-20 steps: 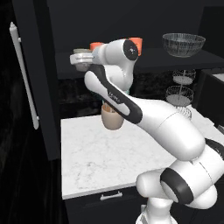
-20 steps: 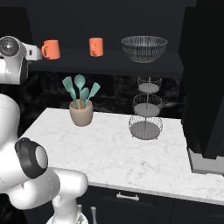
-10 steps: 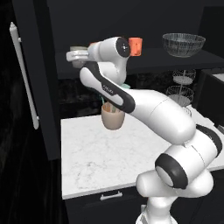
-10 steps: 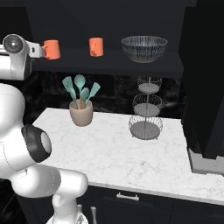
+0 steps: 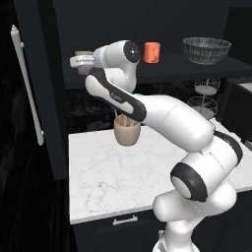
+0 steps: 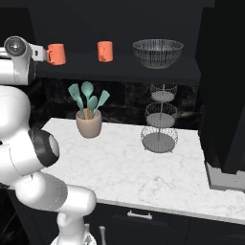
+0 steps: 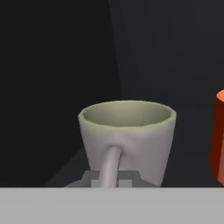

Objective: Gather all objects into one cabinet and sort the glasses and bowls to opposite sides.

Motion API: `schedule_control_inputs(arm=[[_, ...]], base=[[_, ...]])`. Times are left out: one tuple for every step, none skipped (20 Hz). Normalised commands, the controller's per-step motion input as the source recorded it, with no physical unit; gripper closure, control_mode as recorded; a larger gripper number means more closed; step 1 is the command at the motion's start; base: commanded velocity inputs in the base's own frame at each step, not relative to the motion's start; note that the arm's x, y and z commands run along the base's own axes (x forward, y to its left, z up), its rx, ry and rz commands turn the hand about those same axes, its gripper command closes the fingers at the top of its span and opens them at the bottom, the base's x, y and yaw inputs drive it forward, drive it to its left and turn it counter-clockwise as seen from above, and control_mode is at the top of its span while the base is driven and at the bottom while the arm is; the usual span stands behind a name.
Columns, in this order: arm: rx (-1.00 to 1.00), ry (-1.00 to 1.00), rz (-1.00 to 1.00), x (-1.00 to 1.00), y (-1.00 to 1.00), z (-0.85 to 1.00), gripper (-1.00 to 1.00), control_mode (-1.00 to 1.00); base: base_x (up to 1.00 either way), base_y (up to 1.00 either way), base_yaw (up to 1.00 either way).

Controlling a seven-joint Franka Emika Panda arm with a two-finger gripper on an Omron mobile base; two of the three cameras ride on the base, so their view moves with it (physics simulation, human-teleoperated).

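Grey-beige mug (image 7: 127, 142) with a pale greenish inside stands upright right in front of my hand camera, its curved handle turned toward me at six o'clock, and I read the pincer (image 7: 111, 178) as pressed together on that handle, the fingertips (image 7: 92, 178) showing just at its foot. From the left base camera I see the same mug (image 5: 81, 54) at the far left end of the inner shelf (image 5: 197, 66) of the black wall cabinet, at about ten o'clock from the arm's elbow, with the white hand reaching in beside it. A bright orange mug (image 7: 218, 135) sits at three o'clock of the grey-beige one in the hand camera, near but apart. On the right base camera I count two orange mugs on that shelf, one (image 6: 56, 54) close to the wrist and a second one (image 6: 105, 51) further along, then the wide dark mesh-patterned see-through bowl (image 6: 158, 52) well apart at the shelf's right end. The cabinet's tall door (image 5: 37, 88) stands swung out, its long white bar handle (image 5: 27, 86) at nine o'clock. Below, on the white marble desk (image 6: 158, 174), stand a beige pot of teal utensils (image 6: 89, 123) and a tiered wire basket stand (image 6: 160, 119).
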Motion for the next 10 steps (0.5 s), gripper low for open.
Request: schedule_control_inputs(arm=[[0.0, 0.0, 0.0, 0.09, 0.18, -0.19, 1.0, -1.0], [0.0, 0.0, 0.0, 0.07, 0.17, -0.19, -1.0, -1.0], [0.0, 0.0, 0.0, 0.03, 0.14, -0.15, -1.0, -1.0], [0.0, 0.0, 0.0, 0.0, 0.07, 0.0, -1.0, -1.0], [0.0, 0.0, 0.0, 0.0, 0.03, 0.0, -1.0, -1.0], [0.0, 0.0, 0.0, 0.0, 0.0, 0.0, -1.0, -1.0], [0.0, 0.0, 0.0, 0.0, 0.0, 0.0, -1.0, -1.0], [0.0, 0.0, 0.0, 0.0, 0.0, 0.0, -1.0, -1.0], [0.0, 0.0, 0.0, 0.0, 0.0, 0.0, -1.0, -1.0], [0.0, 0.0, 0.0, 0.0, 0.0, 0.0, -1.0, -1.0]], base=[[0.0, 0.0, 0.0], [0.0, 0.0, 0.0], [0.0, 0.0, 0.0], [0.0, 0.0, 0.0], [0.0, 0.0, 0.0], [0.0, 0.0, 0.0], [0.0, 0.0, 0.0], [0.0, 0.0, 0.0], [0.0, 0.0, 0.0], [0.0, 0.0, 0.0]])
